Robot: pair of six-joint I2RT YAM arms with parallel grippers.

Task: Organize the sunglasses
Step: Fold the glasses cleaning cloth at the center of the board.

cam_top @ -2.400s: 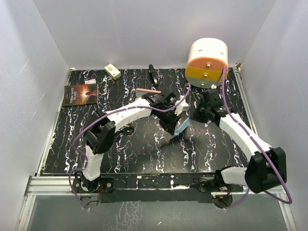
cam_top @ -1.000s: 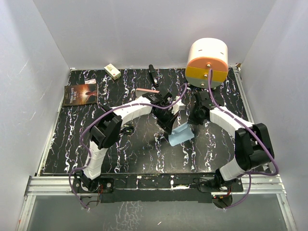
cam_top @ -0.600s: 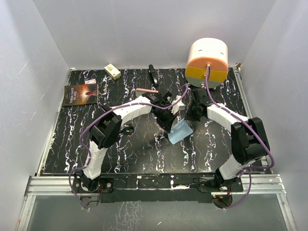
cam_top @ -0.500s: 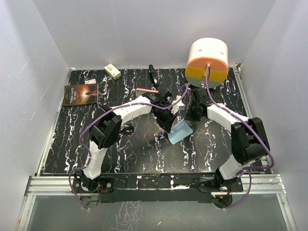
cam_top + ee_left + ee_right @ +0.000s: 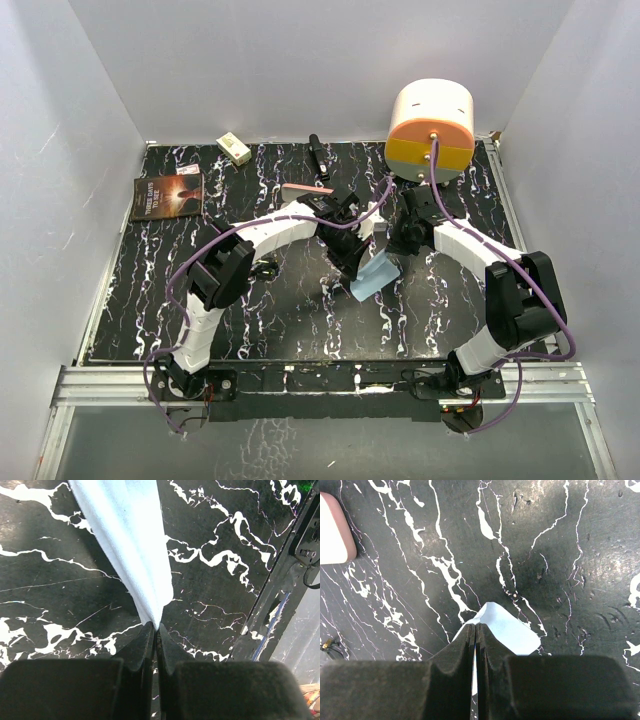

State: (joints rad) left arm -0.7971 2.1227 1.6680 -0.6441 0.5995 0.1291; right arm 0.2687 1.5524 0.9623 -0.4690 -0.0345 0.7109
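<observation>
The sunglasses (image 5: pixel 264 268) are a small thin dark shape on the black marbled table, partly hidden beside the left arm's elbow. A faint glint of them shows at the left edge of the right wrist view (image 5: pixel 327 644). The light blue cloth (image 5: pixel 372 272) hangs between both grippers at the table's middle. My left gripper (image 5: pixel 354 262) is shut on one edge of the cloth (image 5: pixel 125 540), which stretches away from its fingertips. My right gripper (image 5: pixel 393 240) is shut on a corner of the cloth (image 5: pixel 509 629).
The pink case (image 5: pixel 300 189) lies behind the left arm and shows at the upper left of the right wrist view (image 5: pixel 332 527). A book (image 5: pixel 167 195) lies far left, a small beige box (image 5: pixel 234 150) and a black stick (image 5: pixel 317 157) at the back, and a white-and-orange drum (image 5: pixel 430 130) at the back right.
My right arm has moved down, still shut on the cloth's corner. The cloth has been lowered, still held up between both grippers.
</observation>
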